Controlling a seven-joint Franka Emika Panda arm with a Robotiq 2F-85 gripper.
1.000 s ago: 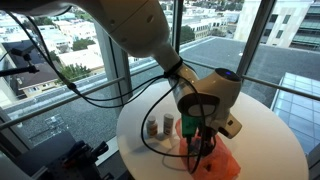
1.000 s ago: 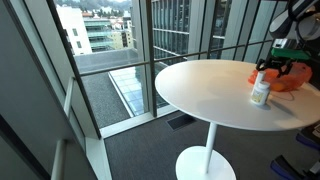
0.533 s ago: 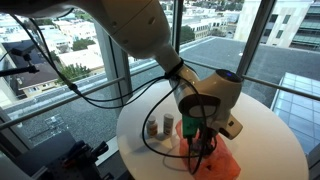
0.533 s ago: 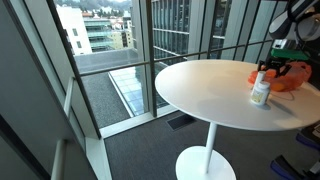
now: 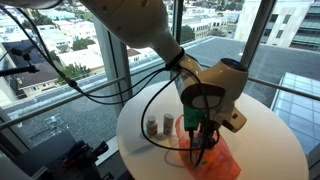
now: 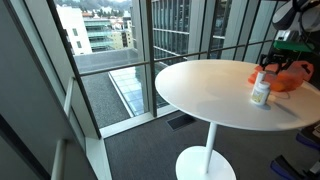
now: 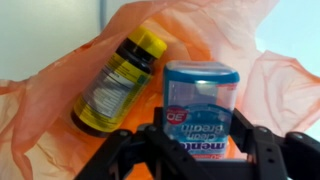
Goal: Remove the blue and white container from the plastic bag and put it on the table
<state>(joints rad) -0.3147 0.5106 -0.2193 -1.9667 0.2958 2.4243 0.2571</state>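
Note:
In the wrist view the blue and white container (image 7: 201, 95) stands upright between my fingers, its lid pointing away from me. My gripper (image 7: 201, 138) is shut on its lower body, one finger on each side. It sits in the mouth of the orange plastic bag (image 7: 75, 95), which lies crumpled on the round white table (image 5: 270, 135). In both exterior views the gripper (image 5: 203, 128) (image 6: 284, 50) hangs just above the bag (image 5: 218, 160) (image 6: 290, 80); the container is too small to make out there.
A dark bottle with a yellow cap (image 7: 118, 78) lies tilted in the bag beside the container. Two small white bottles (image 5: 157, 127) stand on the table near the bag, one partly behind the other when seen from the side. Windows and a railing surround the table.
The gripper has shut on the blue and white container and risen slightly above the bag. The bottles on the table have not moved.

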